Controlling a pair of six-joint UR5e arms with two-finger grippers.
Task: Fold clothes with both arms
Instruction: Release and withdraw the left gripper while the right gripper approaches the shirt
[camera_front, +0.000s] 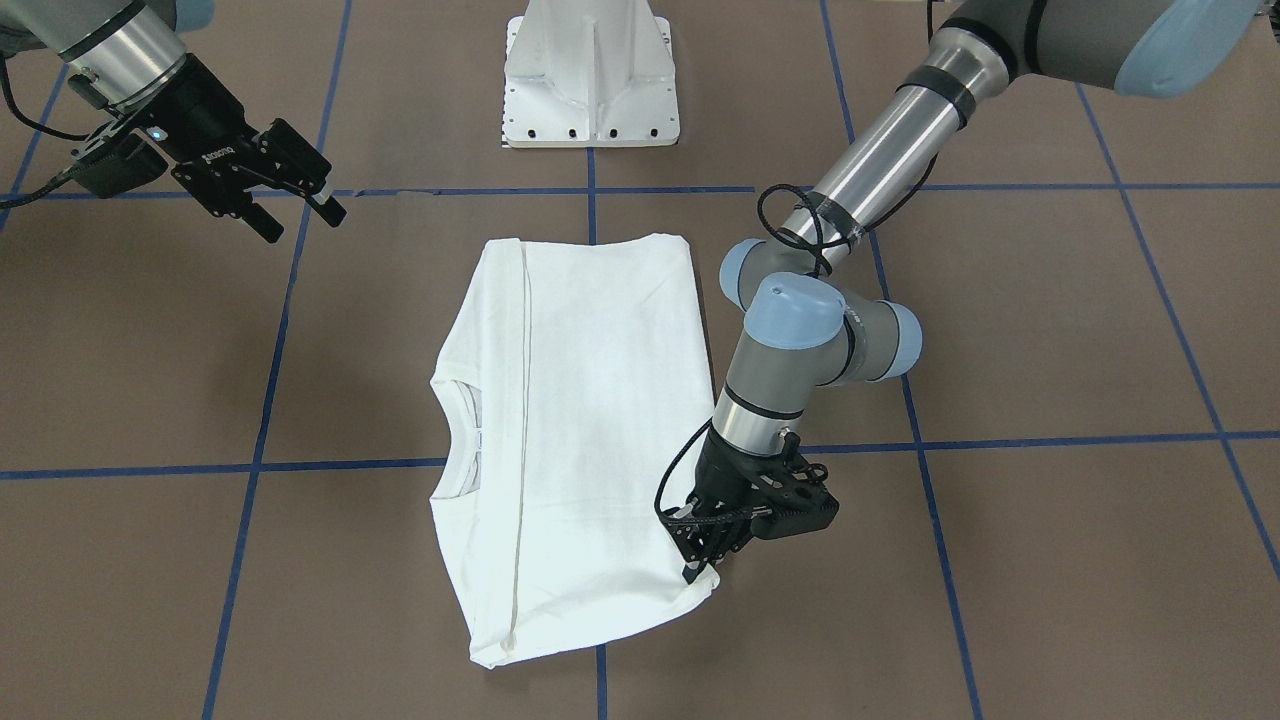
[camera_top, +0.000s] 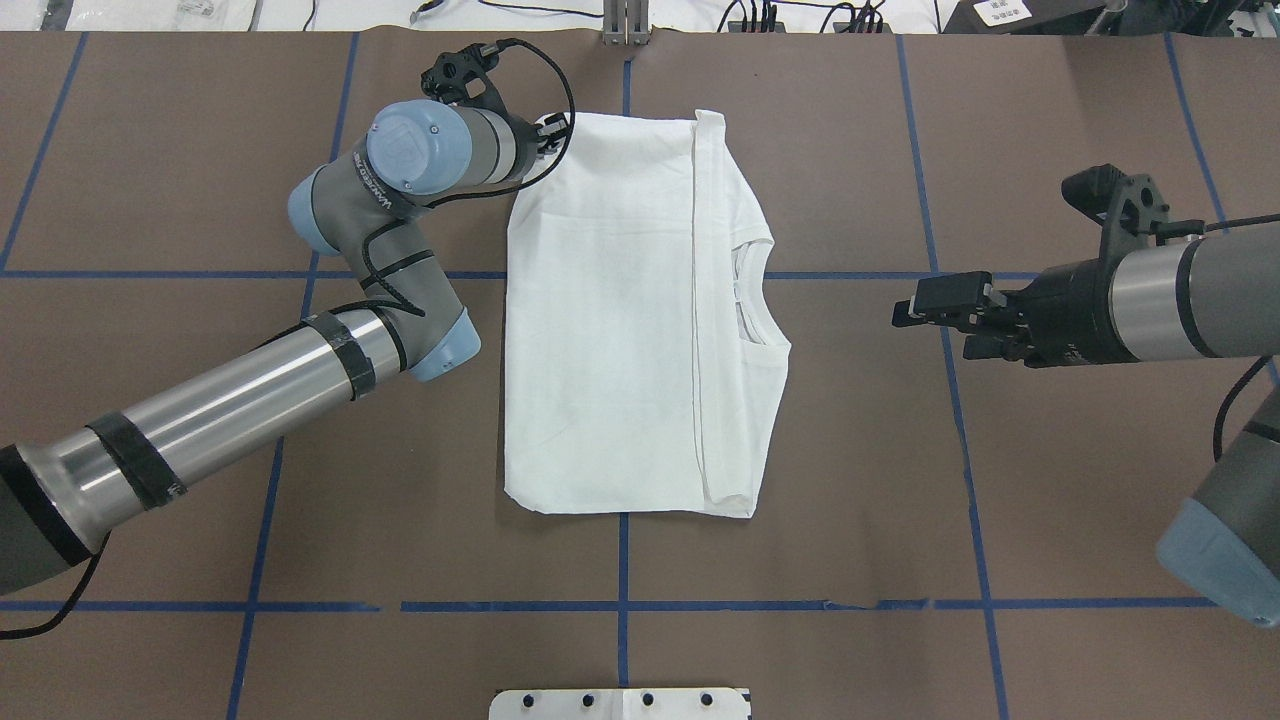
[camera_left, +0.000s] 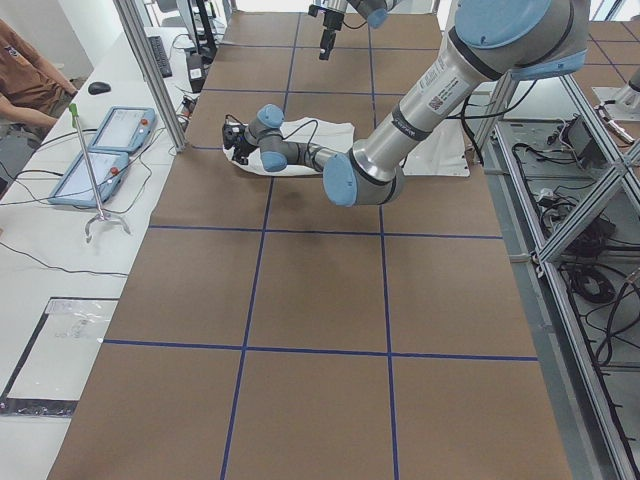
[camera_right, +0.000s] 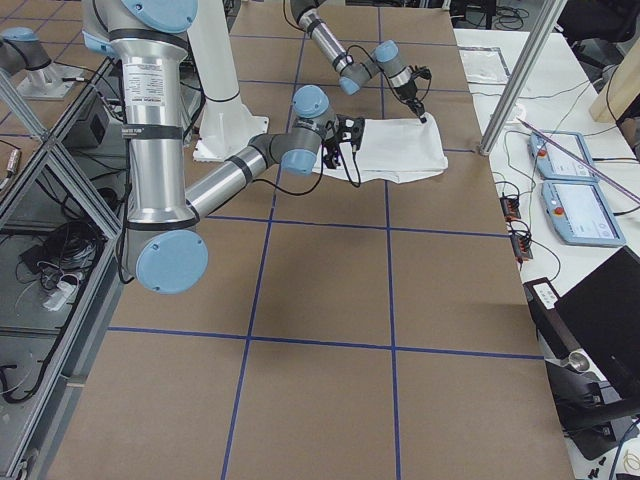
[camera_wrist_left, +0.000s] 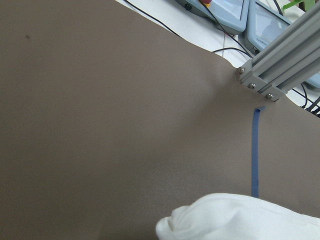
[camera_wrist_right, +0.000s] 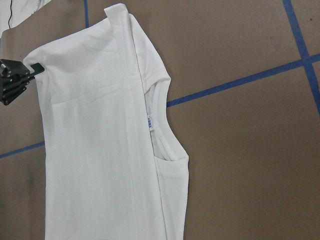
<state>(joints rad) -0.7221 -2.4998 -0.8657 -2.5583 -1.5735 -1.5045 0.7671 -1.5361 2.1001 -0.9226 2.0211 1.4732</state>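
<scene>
The white shirt (camera_front: 590, 420) lies flat on the brown table, folded lengthwise into a tall rectangle (camera_top: 620, 320). Its ribbed collar (camera_top: 748, 300) faces my right side, and the small neck label (camera_wrist_right: 150, 122) shows. No text block shows. My left gripper (camera_front: 700, 565) points down at the shirt's far corner on my left (camera_top: 550, 128) and is shut on that corner; bunched white cloth (camera_wrist_left: 240, 220) fills the bottom of the left wrist view. My right gripper (camera_front: 300, 212) is open and empty, hovering above the table to the right of the collar (camera_top: 930, 325), apart from the shirt.
The white pedestal base (camera_front: 590, 80) stands at the robot's side of the table. Blue tape lines (camera_top: 622, 560) grid the brown surface. Beyond the far edge are an aluminium frame post (camera_wrist_left: 280, 65), two control pendants (camera_right: 575, 190) and a seated person (camera_left: 30, 85).
</scene>
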